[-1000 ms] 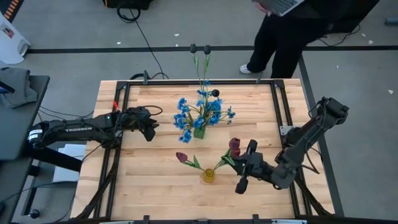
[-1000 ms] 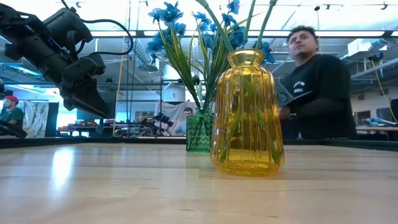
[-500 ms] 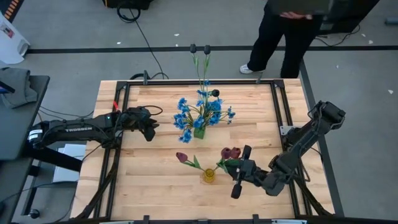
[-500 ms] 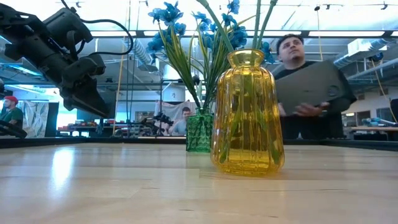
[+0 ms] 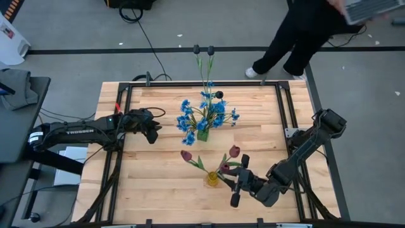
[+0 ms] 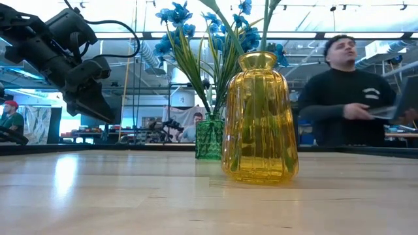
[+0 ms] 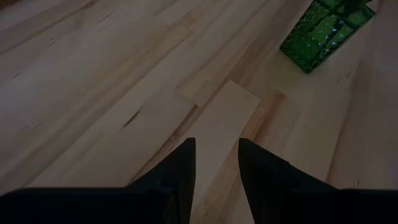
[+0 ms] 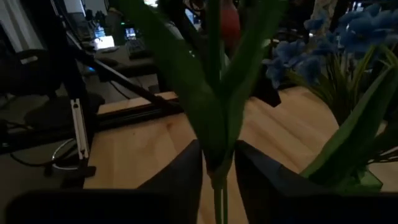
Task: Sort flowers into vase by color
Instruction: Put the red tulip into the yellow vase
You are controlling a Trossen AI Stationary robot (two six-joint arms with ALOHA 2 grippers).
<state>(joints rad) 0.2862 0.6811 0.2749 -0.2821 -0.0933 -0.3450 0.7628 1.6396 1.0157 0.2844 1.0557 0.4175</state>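
Between the right tool's (image 8: 217, 163) fingers stands a red flower's stem (image 8: 219, 193).

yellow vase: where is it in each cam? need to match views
High view: yellow vase seen from above, near the table's front edge, centre, with the right gripper just beside it.
Low view: yellow vase large, centre-right foreground.
Left wrist view: not in it; only the green vase shows.
Right wrist view: not visible; a red flower's stem fills the middle.
Shared landmark: the green vase, behind the yellow one.
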